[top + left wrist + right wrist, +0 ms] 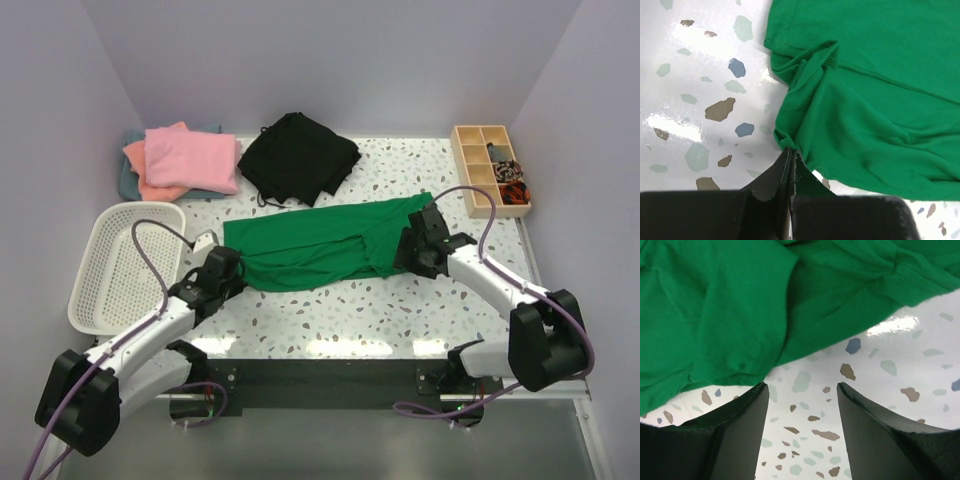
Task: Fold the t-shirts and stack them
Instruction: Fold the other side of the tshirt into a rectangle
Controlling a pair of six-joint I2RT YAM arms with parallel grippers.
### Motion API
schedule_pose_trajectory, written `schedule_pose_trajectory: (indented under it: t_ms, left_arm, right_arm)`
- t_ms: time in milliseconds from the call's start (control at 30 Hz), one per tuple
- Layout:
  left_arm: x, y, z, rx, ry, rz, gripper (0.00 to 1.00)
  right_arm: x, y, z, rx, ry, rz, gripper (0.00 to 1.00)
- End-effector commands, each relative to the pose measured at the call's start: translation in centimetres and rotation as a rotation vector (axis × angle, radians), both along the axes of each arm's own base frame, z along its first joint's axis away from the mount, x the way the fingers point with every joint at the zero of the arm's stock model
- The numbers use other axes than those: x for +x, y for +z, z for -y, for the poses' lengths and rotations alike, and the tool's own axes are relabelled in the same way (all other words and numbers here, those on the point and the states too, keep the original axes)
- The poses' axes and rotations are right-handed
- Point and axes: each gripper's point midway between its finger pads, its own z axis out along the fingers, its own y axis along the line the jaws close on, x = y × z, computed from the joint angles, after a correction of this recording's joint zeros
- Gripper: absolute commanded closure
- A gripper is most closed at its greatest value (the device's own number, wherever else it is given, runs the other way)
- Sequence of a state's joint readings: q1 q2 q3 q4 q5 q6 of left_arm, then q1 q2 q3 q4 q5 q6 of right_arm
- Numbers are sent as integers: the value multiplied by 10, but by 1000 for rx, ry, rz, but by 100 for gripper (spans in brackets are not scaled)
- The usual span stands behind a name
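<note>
L gripper (791, 159) is pressed together, nipping a bunched hem corner of the green t-shirt (865, 100), w/ bare table (700, 100) beside it. R gripper (802, 389) is spread w/ nothing btwn its fingers, tips just at the shirt's edge. Wrist views crop the shirt. Only the top view shows it whole, rumpled mid-table btwn both arms. Fingertips can't be made out there. Basket (115, 265) is near the L arm. Pink t-shirt (190, 160) and black garment (298, 158) lie at the far edge, side by side.
</note>
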State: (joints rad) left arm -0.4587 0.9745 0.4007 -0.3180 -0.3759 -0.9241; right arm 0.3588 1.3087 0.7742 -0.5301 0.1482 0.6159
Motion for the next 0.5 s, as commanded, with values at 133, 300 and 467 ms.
schedule_pose_trajectory:
  t_ms: [133, 300, 467]
  left_arm:
    - [-10, 17, 12, -63, -58, -15, 100]
    - [-20, 15, 9, -65, -58, -37, 100]
    - [-24, 19, 8, -67, -61, -40, 100]
  right_arm:
    - [46, 3, -16, 38, -21, 98, 39]
    - [63, -9, -19, 20, -18, 89, 44]
    - [75, -12, -25, 38, -14, 104, 55]
